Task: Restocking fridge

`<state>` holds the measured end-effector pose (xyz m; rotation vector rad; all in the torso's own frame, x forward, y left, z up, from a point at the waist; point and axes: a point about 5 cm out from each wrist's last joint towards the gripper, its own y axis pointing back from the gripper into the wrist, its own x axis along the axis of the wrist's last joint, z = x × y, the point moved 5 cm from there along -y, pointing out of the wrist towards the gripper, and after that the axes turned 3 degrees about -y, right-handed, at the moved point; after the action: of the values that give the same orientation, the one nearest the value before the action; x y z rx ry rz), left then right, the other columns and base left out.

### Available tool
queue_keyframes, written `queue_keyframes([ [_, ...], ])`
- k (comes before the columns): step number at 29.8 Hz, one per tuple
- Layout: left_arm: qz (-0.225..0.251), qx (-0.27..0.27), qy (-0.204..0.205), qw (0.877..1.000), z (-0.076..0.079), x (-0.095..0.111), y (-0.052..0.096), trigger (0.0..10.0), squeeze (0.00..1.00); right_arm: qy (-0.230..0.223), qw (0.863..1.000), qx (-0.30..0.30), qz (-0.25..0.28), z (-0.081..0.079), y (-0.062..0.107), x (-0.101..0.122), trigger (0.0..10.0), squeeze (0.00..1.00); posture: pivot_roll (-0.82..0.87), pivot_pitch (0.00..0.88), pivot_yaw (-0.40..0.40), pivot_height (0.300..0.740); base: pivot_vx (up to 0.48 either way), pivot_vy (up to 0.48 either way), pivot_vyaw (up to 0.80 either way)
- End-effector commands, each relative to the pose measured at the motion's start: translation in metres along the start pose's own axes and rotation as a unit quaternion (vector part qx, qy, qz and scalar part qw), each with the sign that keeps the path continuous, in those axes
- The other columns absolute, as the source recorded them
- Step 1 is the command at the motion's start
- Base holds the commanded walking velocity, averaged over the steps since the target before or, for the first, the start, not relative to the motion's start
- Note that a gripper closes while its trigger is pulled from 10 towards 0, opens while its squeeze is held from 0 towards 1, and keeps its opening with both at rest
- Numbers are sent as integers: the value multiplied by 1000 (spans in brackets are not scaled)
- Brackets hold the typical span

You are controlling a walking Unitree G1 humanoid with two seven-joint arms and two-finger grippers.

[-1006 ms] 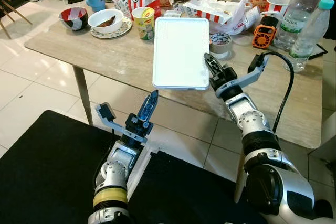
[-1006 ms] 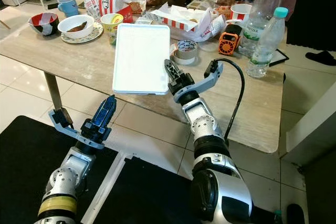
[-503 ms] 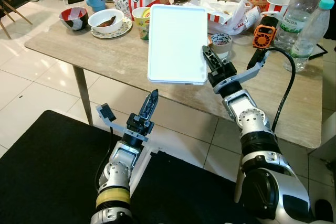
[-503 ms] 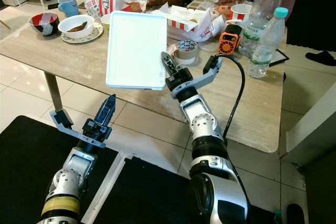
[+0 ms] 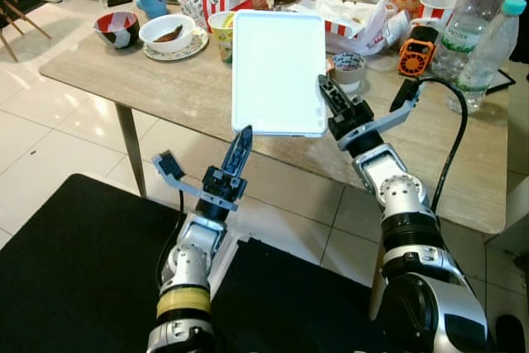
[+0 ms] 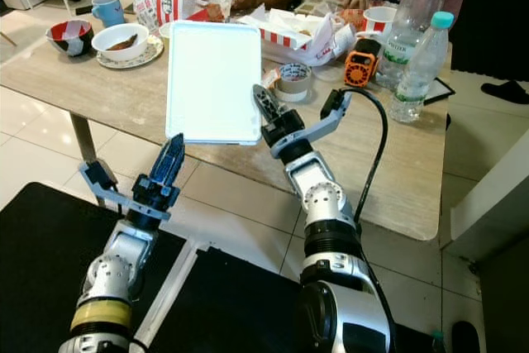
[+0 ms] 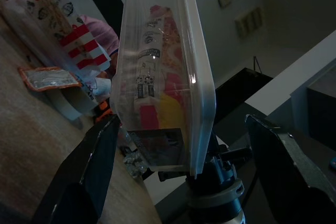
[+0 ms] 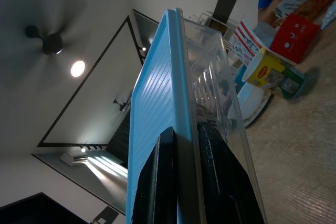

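Above the near edge of the cluttered wooden desk point(image 5: 165, 88), the right hand point(image 5: 325, 98) pinches the rim of a flat white-lidded clear plastic container point(image 5: 278, 72), holding it upright. Just below it, the left hand point(image 5: 240, 150) has its fingers spread.

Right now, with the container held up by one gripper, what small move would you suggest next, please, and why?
Probably bring the left gripper up to grip the lower edge of the lidded container. The right gripper alone pinches its rim, holding it on edge above the table, while the left fingers are open just below it.
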<state>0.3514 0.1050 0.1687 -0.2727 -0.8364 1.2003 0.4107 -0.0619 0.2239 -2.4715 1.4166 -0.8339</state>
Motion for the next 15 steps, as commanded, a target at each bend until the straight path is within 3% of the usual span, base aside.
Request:
queue_keyframes([
  [1,9,-11,5,1000,4,1,-2,10000,0,-15,1000,11,-16,-4,-2,-16,0,0,40,87,84,740,0,0,0],
  [15,12,-6,6,1000,3,1,-5,10000,0,-38,999,26,-13,-10,-1,-20,0,0,38,88,83,740,0,0,0],
])
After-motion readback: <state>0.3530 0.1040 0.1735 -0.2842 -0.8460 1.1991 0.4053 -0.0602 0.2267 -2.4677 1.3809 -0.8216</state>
